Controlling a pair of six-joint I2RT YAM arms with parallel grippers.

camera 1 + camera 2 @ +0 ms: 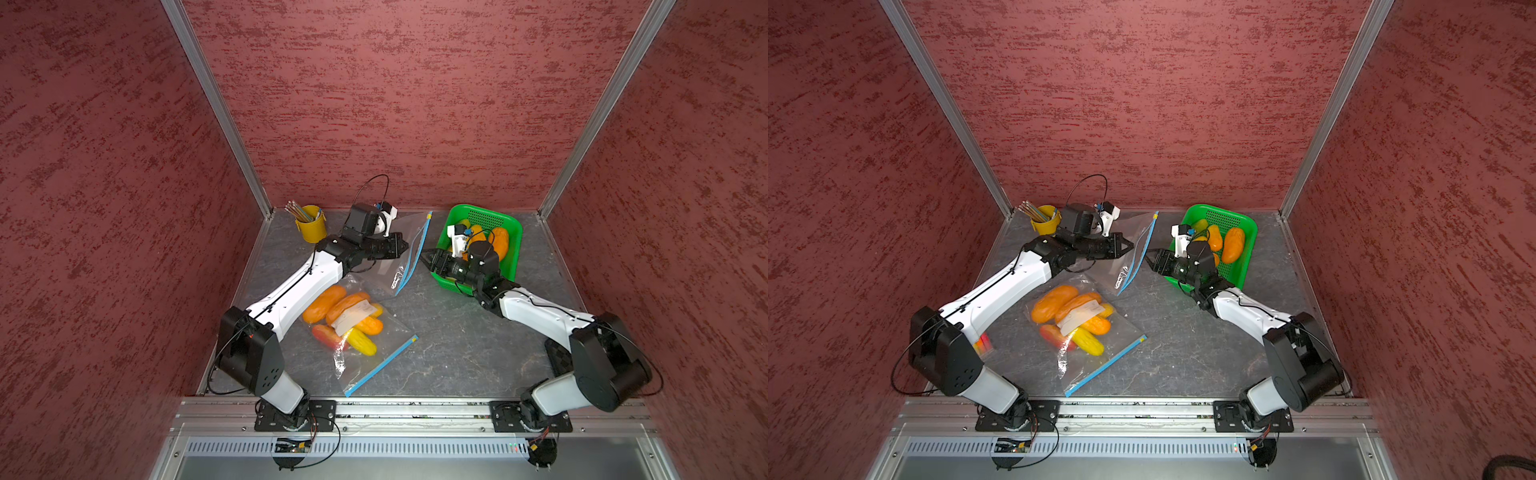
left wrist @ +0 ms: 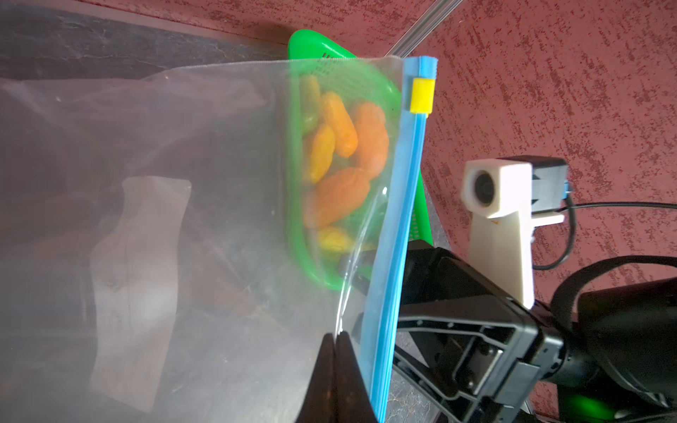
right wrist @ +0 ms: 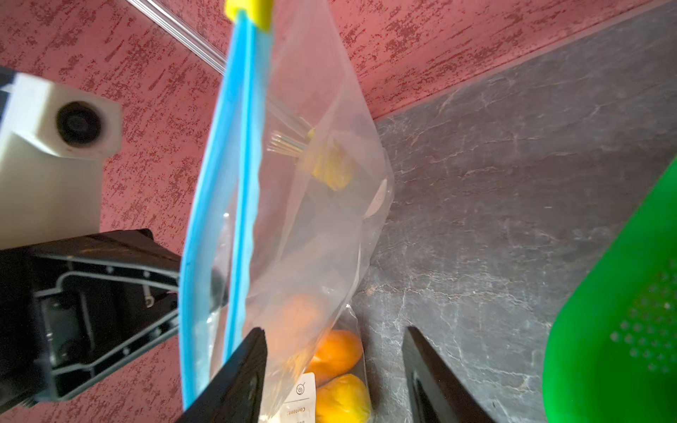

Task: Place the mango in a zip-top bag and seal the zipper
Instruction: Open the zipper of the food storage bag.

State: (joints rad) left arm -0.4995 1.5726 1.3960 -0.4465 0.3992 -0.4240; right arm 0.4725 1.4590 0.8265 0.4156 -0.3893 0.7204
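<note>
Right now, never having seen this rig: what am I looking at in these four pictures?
Two white-and-black robot arms stand at a grey stone-look table. Two pictures look down from one overhead camera pair; two come from cameras on the wrists. The left claw is shut on an empty clear plastic zip-top bag with a blue zipper. The right claw is open beside that zipper. On the table: a green plastic basket of orange and yellow mangoes, another clear bag filled with mangoes, a yellow cup of pencils.
</note>
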